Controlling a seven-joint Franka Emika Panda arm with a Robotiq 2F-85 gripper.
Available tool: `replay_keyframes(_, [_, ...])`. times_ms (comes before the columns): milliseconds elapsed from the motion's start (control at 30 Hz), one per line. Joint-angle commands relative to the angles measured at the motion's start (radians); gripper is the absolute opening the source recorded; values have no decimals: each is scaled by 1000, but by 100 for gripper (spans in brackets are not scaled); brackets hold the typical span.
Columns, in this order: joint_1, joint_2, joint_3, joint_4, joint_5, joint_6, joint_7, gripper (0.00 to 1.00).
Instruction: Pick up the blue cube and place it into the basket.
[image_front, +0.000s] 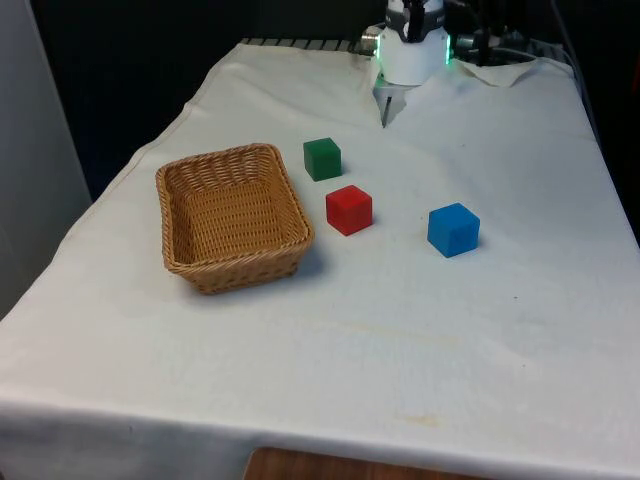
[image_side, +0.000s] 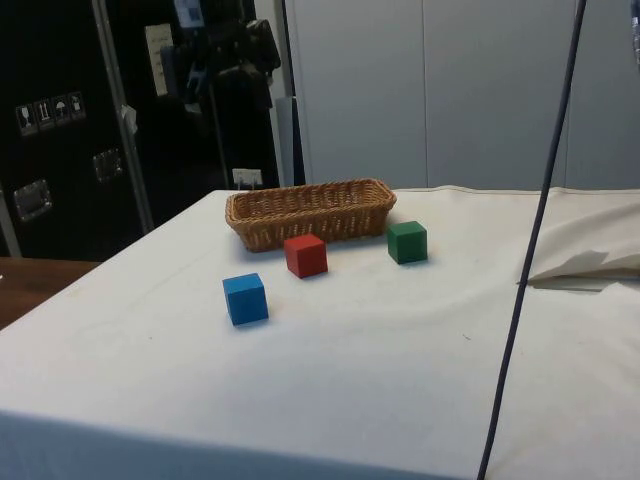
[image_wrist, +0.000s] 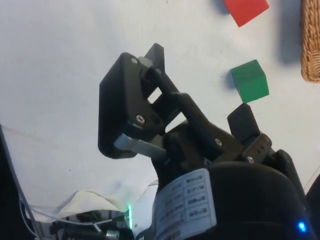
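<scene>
Sitting seemingly empty: wicker basket (image_front: 233, 217)

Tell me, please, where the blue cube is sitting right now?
The blue cube sits on the white cloth toward the front view's right, just right of the red cube, which lies between it and the basket.

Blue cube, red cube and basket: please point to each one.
blue cube (image_front: 453, 229): front view, its front face.
red cube (image_front: 349, 210): front view, its middle.
basket (image_side: 310, 218): side view, its near wall.
</scene>
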Motion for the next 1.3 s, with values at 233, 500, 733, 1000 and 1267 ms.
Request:
replay_keyframes(233, [-4, 30, -1, -2, 31, 37, 44, 100])
replay_keyframes(500, [-6, 62, -2, -1, 49, 68, 83, 100])
replay_keyframes(733, [-9, 82, -2, 0, 62, 97, 112, 100])
replay_keyframes(1000, [-11, 97, -1, -1, 86, 140, 134, 100])
replay_keyframes(1267, [-11, 109, -1, -4, 112, 178, 154, 100])
